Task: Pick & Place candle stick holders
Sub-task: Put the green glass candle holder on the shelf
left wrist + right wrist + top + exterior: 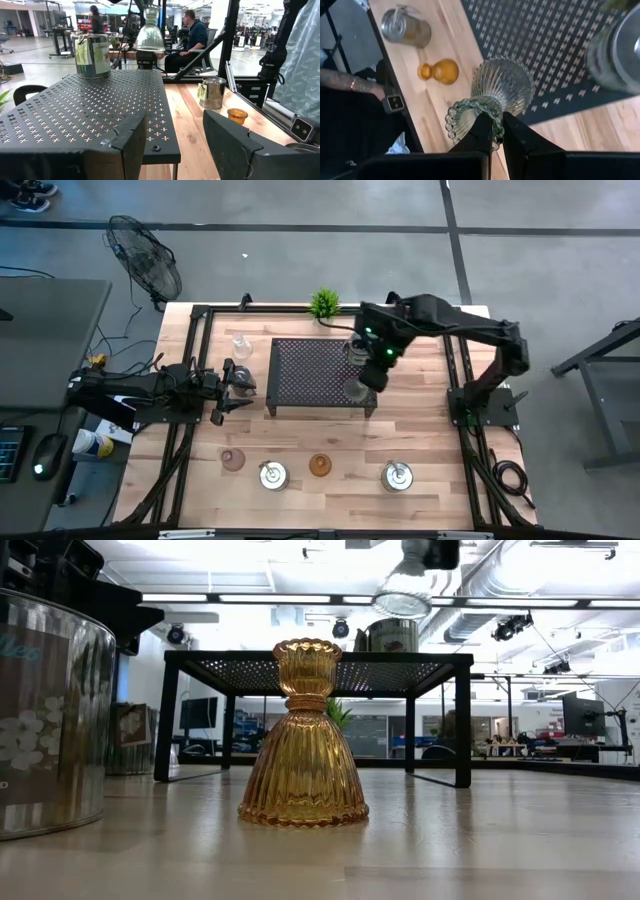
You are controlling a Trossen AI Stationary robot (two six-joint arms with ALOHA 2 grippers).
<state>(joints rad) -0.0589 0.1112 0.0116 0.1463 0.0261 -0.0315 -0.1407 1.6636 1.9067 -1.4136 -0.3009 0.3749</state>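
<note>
My right gripper [372, 375] is shut on a clear greenish glass candle stick holder [502, 87], which hangs over the near right corner of the black perforated rack [315, 372]. A silver holder [355, 348] stands on the rack beside it. Near the table's front edge stand a pink holder [233, 460], a silver one [272, 475], an amber one [320, 466] and another silver one [397, 476]. A clear holder [240, 345] stands left of the rack. My left gripper [228, 387] waits open at the rack's left side, pointing level. My right gripper pinches the beaded rim of the holder's cup [496, 134], one finger [481, 131] seemingly inside the cup and the other outside. The fingers come from above, slanting down. The holder hangs below them, bell base down, lifted clear above the rack [403, 590].
A small green plant [324, 303] stands at the rack's far side. A black frame [200, 315] runs around the table edges. A person sits beyond the table in the left wrist view [192, 35]. Bare wood shows between the rack and the front row of holders.
</note>
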